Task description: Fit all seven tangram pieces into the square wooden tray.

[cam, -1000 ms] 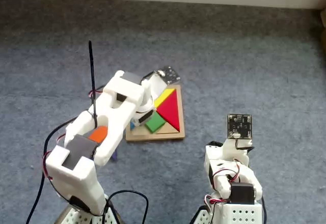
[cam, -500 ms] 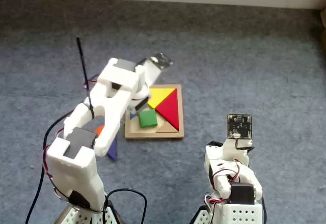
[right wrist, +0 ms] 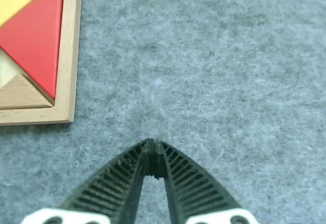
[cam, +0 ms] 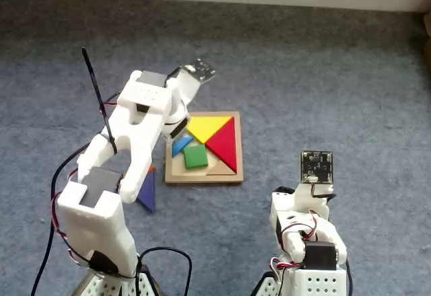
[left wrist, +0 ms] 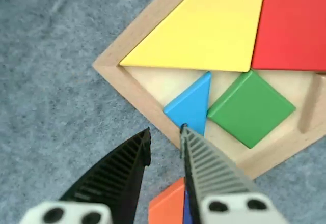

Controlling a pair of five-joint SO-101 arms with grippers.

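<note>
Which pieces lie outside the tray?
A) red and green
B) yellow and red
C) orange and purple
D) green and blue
C: the orange piece and purple piece lie on the carpet beside the tray, while yellow, red, green and blue sit inside it.

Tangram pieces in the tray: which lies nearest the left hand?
The blue triangle, right beside the left hand; the green square sits farther off.
</note>
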